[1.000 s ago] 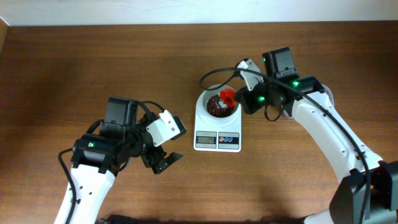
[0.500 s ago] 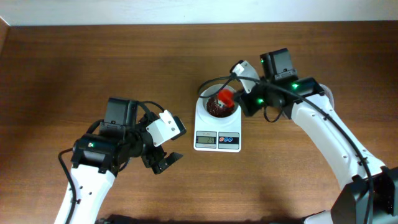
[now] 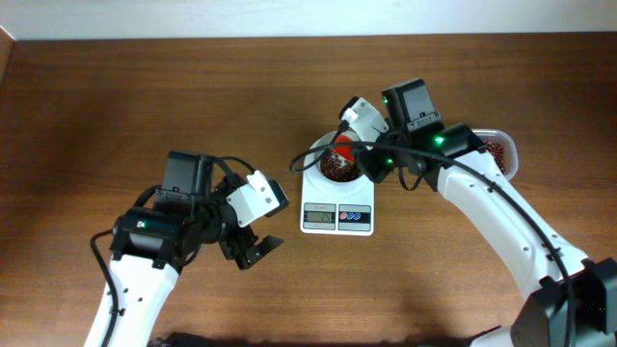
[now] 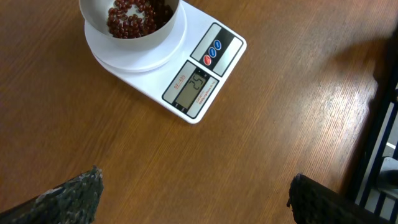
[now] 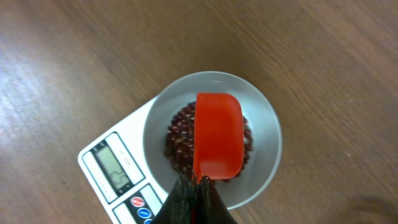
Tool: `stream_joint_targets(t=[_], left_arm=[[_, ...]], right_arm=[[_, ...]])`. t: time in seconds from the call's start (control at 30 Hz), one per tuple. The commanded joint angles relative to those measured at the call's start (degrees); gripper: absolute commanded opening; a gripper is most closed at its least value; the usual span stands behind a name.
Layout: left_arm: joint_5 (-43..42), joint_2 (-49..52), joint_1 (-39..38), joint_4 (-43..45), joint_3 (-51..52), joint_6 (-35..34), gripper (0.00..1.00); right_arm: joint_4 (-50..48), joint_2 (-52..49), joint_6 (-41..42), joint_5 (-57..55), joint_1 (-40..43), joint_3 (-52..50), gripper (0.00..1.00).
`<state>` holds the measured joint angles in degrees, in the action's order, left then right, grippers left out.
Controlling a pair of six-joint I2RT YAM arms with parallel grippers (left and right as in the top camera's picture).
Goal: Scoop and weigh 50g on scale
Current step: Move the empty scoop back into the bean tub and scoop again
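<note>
The white scale (image 3: pixel 336 210) stands mid-table, and its round bowl (image 3: pixel 321 154) holds a heap of dark red-brown beans (image 3: pixel 333 170). My right gripper (image 3: pixel 359 160) is shut on the handle of an orange-red scoop (image 3: pixel 342 149), which hangs over the bowl. In the right wrist view the scoop (image 5: pixel 217 134) covers the middle of the beans (image 5: pixel 177 140), and no beans show on it. The right gripper (image 5: pixel 196 185) pinches its near end. My left gripper (image 3: pixel 253 249) hovers open over bare wood left of the scale (image 4: pixel 205 46), with nothing between its fingers (image 4: pixel 78 193).
A clear tub (image 3: pixel 499 150) with more beans sits at the right, behind my right arm. The scale's display (image 4: pixel 194 87) and buttons (image 4: pixel 213 51) face the table's front edge. A wall edge runs along the back.
My right wrist has swung left, carrying the scoop slightly left over the bowl and uncovering the tub at the right. The left arm has stayed still.
</note>
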<state>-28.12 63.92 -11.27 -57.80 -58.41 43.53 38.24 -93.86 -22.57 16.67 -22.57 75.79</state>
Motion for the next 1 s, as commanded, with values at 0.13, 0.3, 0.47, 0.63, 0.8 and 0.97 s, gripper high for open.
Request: stream_joint_targets(t=[0.13, 0.3, 0.47, 0.63, 0.8, 0.97], left_arm=[[-1.01, -0.13, 0.24, 0.04, -0.94, 0.76, 0.99], [-1.01, -0.11, 0.24, 0.04, -0.94, 0.76, 0.99], [-1.01, -0.13, 0.24, 0.04, -0.94, 0.76, 0.99], [-1.01, -0.13, 0.24, 0.04, -0.94, 0.76, 0.99], [-1.01, -0.13, 0.24, 0.04, -0.94, 0.76, 0.99], [-1.01, -0.11, 0.24, 0.04, -0.94, 0.76, 0.99]], right_arm=[[0.55, 5.86, 4.94, -2.45, 1.22, 3.37, 0.04], [5.38, 16.2, 5.44, -4.35, 13.29, 3.54, 0.04], [13.07, 12.94, 5.46, -18.97, 23.96, 3.52, 0.04], [15.5, 4.46, 7.04, -22.93, 24.65, 3.52, 0.04], [16.39, -1.44, 8.07, -21.49, 25.73, 3.52, 0.04], [16.68, -5.01, 8.04, -10.58, 29.75, 3.5, 0.04]])
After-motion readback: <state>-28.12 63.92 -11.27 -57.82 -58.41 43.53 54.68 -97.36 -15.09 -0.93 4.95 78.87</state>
